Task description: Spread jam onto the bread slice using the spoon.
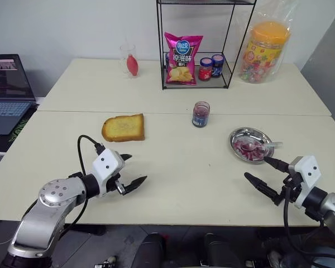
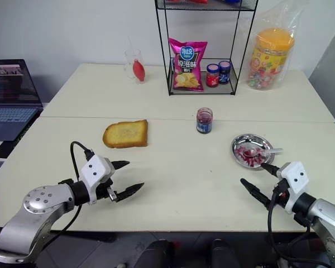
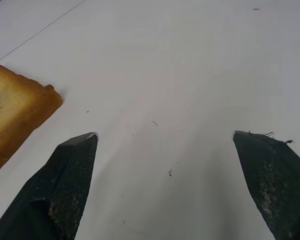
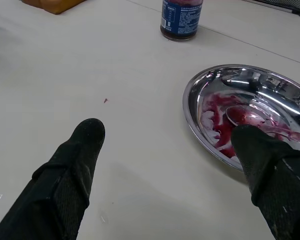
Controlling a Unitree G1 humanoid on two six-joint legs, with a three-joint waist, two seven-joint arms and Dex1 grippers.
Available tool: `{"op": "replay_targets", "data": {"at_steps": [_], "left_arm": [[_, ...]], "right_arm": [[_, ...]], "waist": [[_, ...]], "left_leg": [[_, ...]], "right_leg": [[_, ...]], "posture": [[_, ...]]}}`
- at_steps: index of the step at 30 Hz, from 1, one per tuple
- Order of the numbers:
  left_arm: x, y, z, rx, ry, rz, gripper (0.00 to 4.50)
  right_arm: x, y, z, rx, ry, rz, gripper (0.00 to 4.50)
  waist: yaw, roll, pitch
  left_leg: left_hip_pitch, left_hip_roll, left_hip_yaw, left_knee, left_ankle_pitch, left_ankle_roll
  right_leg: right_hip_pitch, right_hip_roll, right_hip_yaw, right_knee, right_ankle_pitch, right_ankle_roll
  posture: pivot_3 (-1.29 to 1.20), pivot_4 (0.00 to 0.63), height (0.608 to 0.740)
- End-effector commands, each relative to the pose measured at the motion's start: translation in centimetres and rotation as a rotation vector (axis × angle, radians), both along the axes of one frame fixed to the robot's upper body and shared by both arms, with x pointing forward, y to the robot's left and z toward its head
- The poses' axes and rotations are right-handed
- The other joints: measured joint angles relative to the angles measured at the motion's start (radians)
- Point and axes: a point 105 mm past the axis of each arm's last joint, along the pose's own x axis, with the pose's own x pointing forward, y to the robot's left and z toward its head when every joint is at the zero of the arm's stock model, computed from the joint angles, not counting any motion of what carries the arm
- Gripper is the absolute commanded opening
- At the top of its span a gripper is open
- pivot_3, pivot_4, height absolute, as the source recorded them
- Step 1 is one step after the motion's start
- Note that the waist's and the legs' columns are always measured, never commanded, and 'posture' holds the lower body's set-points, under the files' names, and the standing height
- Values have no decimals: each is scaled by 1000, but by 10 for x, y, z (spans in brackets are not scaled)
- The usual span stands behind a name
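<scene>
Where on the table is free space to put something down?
Bare patches: between the bread slice and the jam jar; the near table between the left gripper and right gripper. Crowded: the wire rack at the back, and the metal dish holding the spoon.

Chip bag (image 1: 182,58) in wire rack (image 1: 196,44), laptop (image 1: 8,92) nearby.

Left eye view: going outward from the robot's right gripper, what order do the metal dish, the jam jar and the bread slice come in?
From the right gripper, jaws open:
1. Metal dish, just beyond it, spoon inside.
2. Jam jar, farther back, mid-table.
3. Bread slice, far across, toward the left arm's side.
</scene>
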Motion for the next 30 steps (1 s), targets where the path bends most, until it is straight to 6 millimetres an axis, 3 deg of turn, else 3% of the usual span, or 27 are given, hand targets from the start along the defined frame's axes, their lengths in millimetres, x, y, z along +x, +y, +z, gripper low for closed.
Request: {"op": "replay_targets", "data": {"at_steps": [1,15,20,25,30], "left_arm": [[4,1,12,0,-69,-17,4500],[7,3,15,-81,-110,59,4500],[30,30,27,-290,-132,337,4500],[61,83,40,-387,-211,707,4500],[79,96,30,-420,-123,815,4500]], "right_arm": [[-1,1,7,-11,-39,12,4462],[-3,5,4,-47,-17,45,4462],[-4,24,10,-50,-40,108,4462],[4,49,27,-31,-69,183,4462],[10,73,34,-32,-70,239,4462]], "waist": [[0,0,0],[0,0,0],[0,-1,0],[0,-3,-1],[0,-4,-1]], "left_leg": [[0,0,0,0,0,0],[0,0,0,1,0,0],[0,0,-1,1,0,0],[2,0,-2,3,0,0],[2,-1,-1,2,0,0]], "right_leg": [[0,0,0,0,0,0],[0,0,0,0,0,0],[1,0,0,1,1,1],[1,1,-1,3,2,2],[2,1,-1,3,2,2]], "posture": [[0,150,740],[0,150,740],[0,150,740],[0,150,740],[0,150,740]]}}
